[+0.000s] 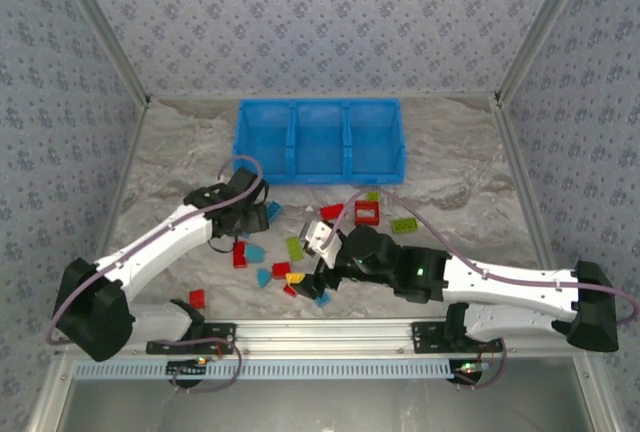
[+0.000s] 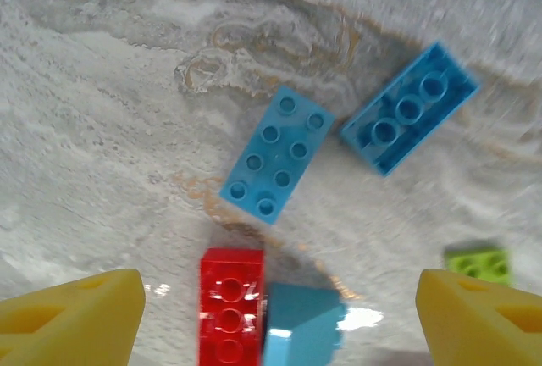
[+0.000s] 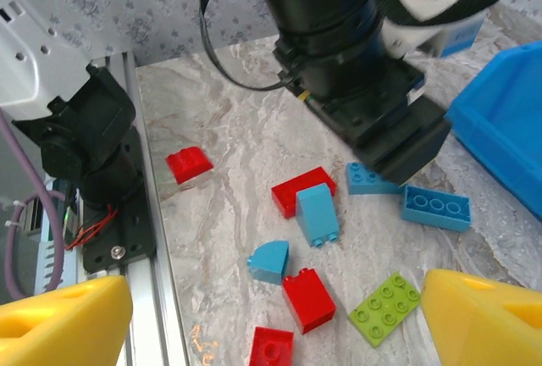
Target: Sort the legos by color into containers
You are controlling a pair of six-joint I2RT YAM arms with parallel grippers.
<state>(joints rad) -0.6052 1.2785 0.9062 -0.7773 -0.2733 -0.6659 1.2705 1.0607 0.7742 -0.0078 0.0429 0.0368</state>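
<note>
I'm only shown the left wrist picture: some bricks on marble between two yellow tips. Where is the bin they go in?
Observer: The blue bin stands at the far side; its three compartments look empty.
Operator: What's the other arm doing?
Observer: The right gripper hangs open above more scattered bricks, holding nothing.
Operator: Any stray ones?
Observer: One red brick lies alone, off to the near left.
</note>
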